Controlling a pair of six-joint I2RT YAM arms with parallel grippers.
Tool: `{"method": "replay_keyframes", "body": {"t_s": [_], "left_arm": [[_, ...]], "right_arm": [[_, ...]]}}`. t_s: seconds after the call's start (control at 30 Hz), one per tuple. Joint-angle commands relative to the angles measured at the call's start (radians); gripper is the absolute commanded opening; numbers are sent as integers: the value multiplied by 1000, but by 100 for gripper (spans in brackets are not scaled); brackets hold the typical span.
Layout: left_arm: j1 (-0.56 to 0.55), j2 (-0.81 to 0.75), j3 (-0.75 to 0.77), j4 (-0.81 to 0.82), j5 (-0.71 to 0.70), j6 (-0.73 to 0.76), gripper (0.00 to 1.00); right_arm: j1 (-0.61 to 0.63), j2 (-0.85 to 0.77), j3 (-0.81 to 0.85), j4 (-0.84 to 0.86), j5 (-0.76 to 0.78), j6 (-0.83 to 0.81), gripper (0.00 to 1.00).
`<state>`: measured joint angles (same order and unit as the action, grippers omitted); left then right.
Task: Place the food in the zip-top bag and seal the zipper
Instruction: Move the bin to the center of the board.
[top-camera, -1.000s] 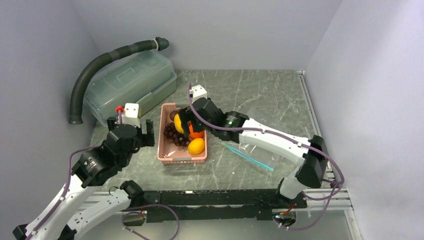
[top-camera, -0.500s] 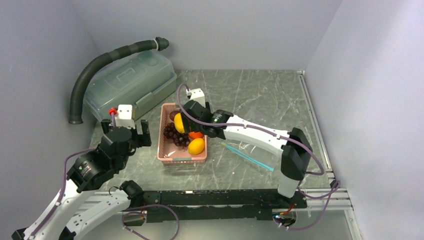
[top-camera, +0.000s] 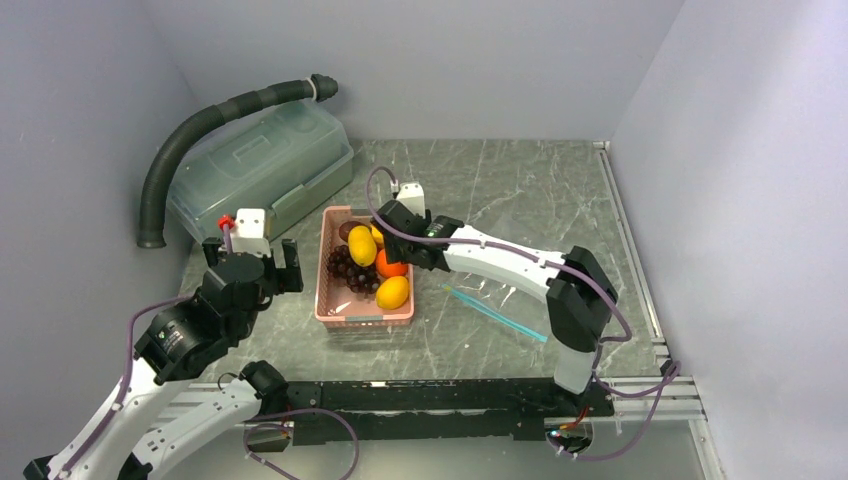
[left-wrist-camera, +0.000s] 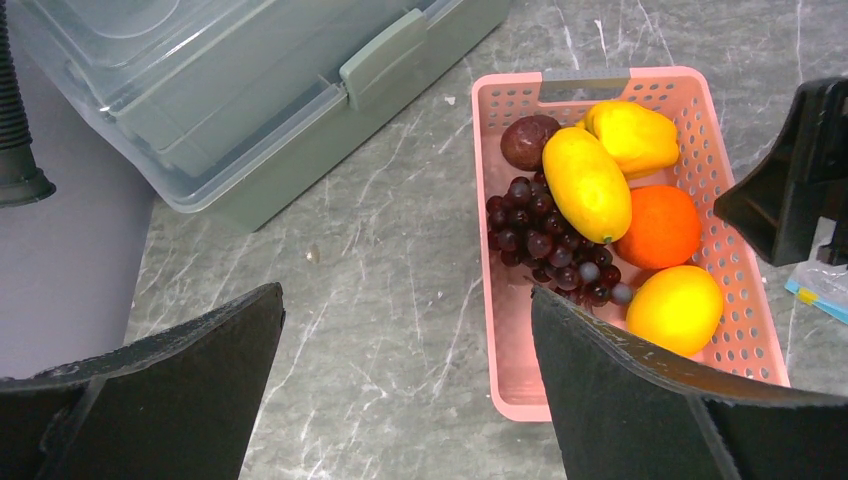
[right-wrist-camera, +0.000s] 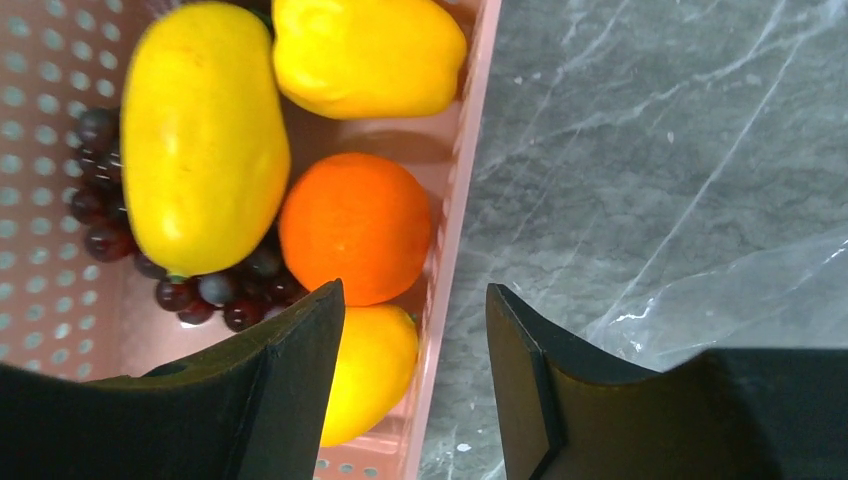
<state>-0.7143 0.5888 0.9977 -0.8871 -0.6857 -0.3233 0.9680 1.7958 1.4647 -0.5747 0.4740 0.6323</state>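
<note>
At 3 o'clock of pink slotted plastic basket (top-camera: 365, 319), right fingers (right-wrist-camera: 270, 400) reaching down, closing, empty; yellow oval fruit (top-camera: 361, 245) staying inside. Left fingers (left-wrist-camera: 640, 400) spread. Clear floppy zip-top bag (top-camera: 515, 303), 4 o'clock on counter (top-camera: 500, 180), remaining unfilled.

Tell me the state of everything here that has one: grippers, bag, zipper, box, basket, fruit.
Food, all in the pink basket, none bagged.
Pink basket, upright, loaded.
Left gripper, open, empty.
Right gripper, closing, empty, above basket's right rim.
Zip-top bag, flat on table, empty.
Zipper, open or sealed cannot be told.
Lidded box, lid shut.
</note>
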Motion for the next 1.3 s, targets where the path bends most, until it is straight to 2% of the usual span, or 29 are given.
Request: {"method": "replay_keyframes", "body": {"t_s": [0.0,0.2,0.63,0.97,1.27], "left_arm": [[6,6,11,33,-4,-3,99],[10,12,10,36,1,-1,99],[22,26,9,42,14,3,99],[22,25,7,42,17,3,99],[24,31,7,40,15,1,99]], "right_arm": [[-14,11,-35,0,28,39,57],[-38,15,-81,21,10,54,52],[-57,20,-120,51,-36,47,30],[-73,-13,-153,55,-29,44,0],[-104,-97,-212,52,1,28,0]]}}
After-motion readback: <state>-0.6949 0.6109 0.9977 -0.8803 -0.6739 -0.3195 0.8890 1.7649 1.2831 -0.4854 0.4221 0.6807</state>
